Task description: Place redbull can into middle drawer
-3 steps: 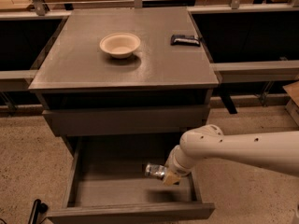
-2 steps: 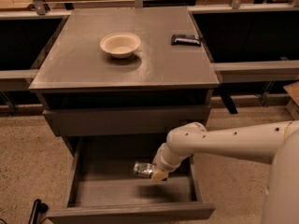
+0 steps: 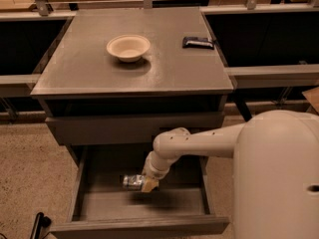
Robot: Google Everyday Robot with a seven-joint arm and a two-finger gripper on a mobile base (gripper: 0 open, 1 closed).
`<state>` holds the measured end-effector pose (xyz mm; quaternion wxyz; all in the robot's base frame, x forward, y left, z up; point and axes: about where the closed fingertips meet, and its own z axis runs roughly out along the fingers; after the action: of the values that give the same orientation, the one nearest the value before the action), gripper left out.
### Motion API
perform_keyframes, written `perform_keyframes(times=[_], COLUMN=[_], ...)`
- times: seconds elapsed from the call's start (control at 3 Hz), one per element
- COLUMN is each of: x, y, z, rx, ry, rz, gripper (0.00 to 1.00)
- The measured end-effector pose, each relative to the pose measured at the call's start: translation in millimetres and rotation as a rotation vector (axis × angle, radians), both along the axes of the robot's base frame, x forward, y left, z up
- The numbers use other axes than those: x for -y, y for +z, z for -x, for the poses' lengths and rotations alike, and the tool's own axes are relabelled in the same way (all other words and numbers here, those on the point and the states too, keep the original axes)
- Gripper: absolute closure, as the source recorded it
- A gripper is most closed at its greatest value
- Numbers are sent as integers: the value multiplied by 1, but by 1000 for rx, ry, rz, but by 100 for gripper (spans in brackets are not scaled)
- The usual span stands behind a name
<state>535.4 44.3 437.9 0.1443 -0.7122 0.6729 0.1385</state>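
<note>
My pincer (image 3: 145, 183), low in the frame's centre, is clamped on the redbull can (image 3: 131, 181), which lies sideways just over the floor of the open middle drawer (image 3: 99, 205). It looks not yet set down, so I should lower it straight until it rests, then part the fingers slowly, since a can on its side may roll

Dim, warm overhead light; soft shadow beneath tool (image 3: 143, 182) in middle drawer (image 3: 97, 207)

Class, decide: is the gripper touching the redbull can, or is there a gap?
Touching. The camera view shows the gripper, over the open middle drawer, clamped on one end of the redbull can, with no gap.
</note>
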Motion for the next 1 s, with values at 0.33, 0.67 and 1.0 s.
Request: perform_keyframes(times=[0.33,0.67,1.0], x=[-11,-10,-7], y=[-32,-62,-76], z=[-10,-15,-18], rx=[-51,-78,-69], ry=[23,41,37], rz=[11,4,-5], gripper=[100,98,76])
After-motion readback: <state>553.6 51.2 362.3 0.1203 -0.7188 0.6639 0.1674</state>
